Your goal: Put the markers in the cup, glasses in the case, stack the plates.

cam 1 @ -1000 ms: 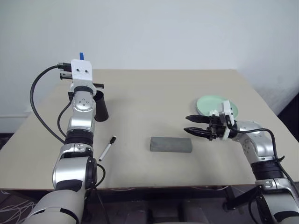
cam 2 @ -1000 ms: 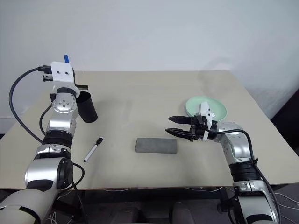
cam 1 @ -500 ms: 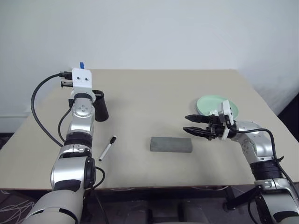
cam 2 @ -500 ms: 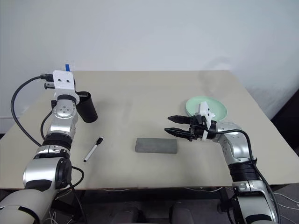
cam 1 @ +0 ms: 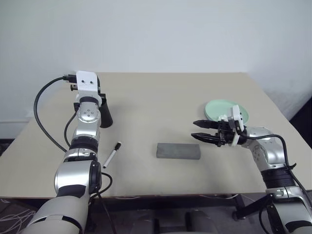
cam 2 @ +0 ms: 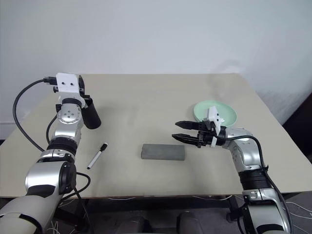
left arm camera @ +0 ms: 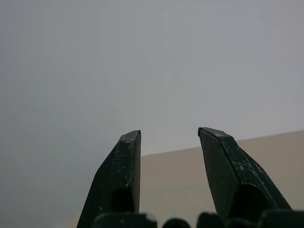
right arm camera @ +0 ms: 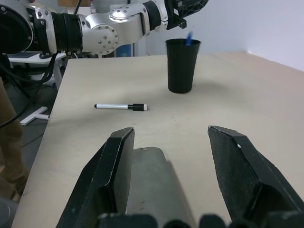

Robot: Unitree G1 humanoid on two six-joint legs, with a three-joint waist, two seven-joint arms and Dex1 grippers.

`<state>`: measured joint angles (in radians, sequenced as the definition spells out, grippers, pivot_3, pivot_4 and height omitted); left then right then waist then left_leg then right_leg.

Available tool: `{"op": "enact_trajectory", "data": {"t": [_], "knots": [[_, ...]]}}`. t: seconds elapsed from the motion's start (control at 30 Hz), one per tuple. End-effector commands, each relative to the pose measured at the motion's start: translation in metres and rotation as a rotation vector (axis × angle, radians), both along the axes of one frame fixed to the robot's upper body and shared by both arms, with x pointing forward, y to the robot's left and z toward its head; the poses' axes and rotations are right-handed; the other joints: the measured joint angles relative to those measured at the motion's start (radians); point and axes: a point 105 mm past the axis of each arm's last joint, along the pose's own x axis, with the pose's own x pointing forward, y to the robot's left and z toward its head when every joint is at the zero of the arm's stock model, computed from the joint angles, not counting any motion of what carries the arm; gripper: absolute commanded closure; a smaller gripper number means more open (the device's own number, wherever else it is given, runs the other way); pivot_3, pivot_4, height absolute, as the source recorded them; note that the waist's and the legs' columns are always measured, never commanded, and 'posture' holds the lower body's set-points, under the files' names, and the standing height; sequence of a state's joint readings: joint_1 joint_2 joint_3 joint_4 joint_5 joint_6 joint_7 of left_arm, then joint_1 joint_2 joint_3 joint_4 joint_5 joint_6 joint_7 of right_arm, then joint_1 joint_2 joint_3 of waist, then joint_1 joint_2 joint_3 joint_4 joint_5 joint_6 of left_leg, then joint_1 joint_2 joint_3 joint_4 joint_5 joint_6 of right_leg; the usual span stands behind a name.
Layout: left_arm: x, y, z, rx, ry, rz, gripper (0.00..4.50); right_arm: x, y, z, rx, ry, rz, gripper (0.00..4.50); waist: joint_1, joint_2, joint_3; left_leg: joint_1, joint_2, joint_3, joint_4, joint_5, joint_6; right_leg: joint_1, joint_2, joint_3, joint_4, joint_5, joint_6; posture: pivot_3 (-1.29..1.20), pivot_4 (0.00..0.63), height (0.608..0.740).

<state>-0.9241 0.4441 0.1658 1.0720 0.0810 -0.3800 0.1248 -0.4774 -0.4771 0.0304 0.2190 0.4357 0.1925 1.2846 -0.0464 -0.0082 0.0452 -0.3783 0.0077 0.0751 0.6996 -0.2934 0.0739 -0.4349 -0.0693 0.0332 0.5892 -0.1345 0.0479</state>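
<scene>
Left jaws: the left gripper (left arm camera: 168, 137) has a clear gap between its two black fingers, nothing in there, just wall and a strip of worktop behind.
Right jaws: the right gripper (cam 1: 200, 130) is spread pretty wide and holding nothing, tips aimed toward frame left at the case.
Cup: the black tapered cup (right arm camera: 182, 65) stands upright at upper left of the head view, a blue marker end (right arm camera: 189, 38) poking out of its rim.
Other marker: a white marker with a black cap (cam 1: 111, 155) lies flat at lower left, below the cup.
Case: the grey case (cam 1: 179, 150) sits shut, mid-frame, just left of the right jaws.
Plates: a mint green plate (cam 1: 219, 108) at right, behind the right wrist.
Arms: left forearm reaches up beside the cup; right forearm bends in from lower right, held level.
Room: the beige worktop (cam 1: 161, 102) is bare across the centre and back; front edge runs just below the case.
</scene>
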Motion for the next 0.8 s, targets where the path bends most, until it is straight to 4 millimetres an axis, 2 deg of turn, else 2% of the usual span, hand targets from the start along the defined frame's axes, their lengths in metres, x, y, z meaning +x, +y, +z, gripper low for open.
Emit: {"op": "enact_trajectory", "data": {"t": [0.03, 0.17, 0.27, 0.37, 0.53, 0.63, 0.8], "knots": [[0.003, -0.007, 0.027, -0.022, -0.085, -0.025, 2.53, 0.000, 0.000, 0.012, 0.006, -0.056, 0.007, 1.82, 0.000, 0.000, 0.000, 0.000, 0.000, 0.000, 0.000, 0.000, 0.000, 0.000, 0.000, 0.000, 0.000, 0.000, 0.000, 0.00, 0.000, 0.732], [0.008, -0.016, 0.032, -0.082, -0.066, -0.066, 2.53, 0.001, 0.001, 0.012, 0.004, -0.057, 0.009, 1.82, 0.001, 0.000, 0.000, 0.000, 0.000, 0.000, 0.000, 0.000, 0.000, 0.000, 0.000, 0.000, 0.000, 0.000, 0.000, 0.00, 0.000, 0.732], [0.012, -0.036, 0.038, -0.143, -0.019, -0.171, 2.53, 0.001, 0.001, 0.012, 0.001, -0.059, 0.010, 1.82, 0.000, 0.000, 0.000, -0.001, 0.000, 0.000, 0.000, 0.000, 0.000, 0.000, 0.000, 0.000, 0.000, 0.000, 0.000, 0.00, 0.000, 0.732], [0.007, -0.053, 0.046, -0.172, 0.045, -0.288, 2.53, 0.001, 0.000, 0.012, -0.002, -0.059, 0.011, 1.82, -0.002, 0.000, 0.000, -0.001, 0.000, -0.001, 0.001, 0.000, 0.000, 0.000, 0.000, 0.000, 0.000, 0.000, 0.000, 0.00, 0.000, 0.732], [-0.005, -0.059, 0.050, -0.175, 0.205, -0.375, 2.53, 0.002, 0.001, 0.009, -0.007, -0.053, 0.019, 1.82, -0.006, 0.000, 0.000, 0.000, 0.001, -0.001, 0.001, 0.001, 0.001, -0.001, 0.002, 0.001, 0.001, 0.000, 0.000, 0.00, 0.000, 0.732], [-0.013, -0.062, 0.036, -0.093, 0.389, -0.405, 2.53, 0.002, 0.002, 0.008, -0.009, -0.051, 0.022, 1.82, -0.006, 0.000, 0.000, 0.001, 0.001, -0.001, 0.001, 0.003, 0.003, 0.000, 0.002, 0.001, 0.001, -0.002, 0.003, 0.00, 0.000, 0.732], [-0.038, -0.047, 0.001, -0.085, 0.618, -0.385, 2.53, 0.006, 0.001, 0.011, -0.014, -0.063, 0.021, 1.82, -0.006, 0.000, 0.000, 0.002, 0.002, -0.003, 0.001, 0.003, 0.000, 0.000, 0.002, 0.002, 0.002, -0.003, 0.003, 0.00, 0.000, 0.732]]}}
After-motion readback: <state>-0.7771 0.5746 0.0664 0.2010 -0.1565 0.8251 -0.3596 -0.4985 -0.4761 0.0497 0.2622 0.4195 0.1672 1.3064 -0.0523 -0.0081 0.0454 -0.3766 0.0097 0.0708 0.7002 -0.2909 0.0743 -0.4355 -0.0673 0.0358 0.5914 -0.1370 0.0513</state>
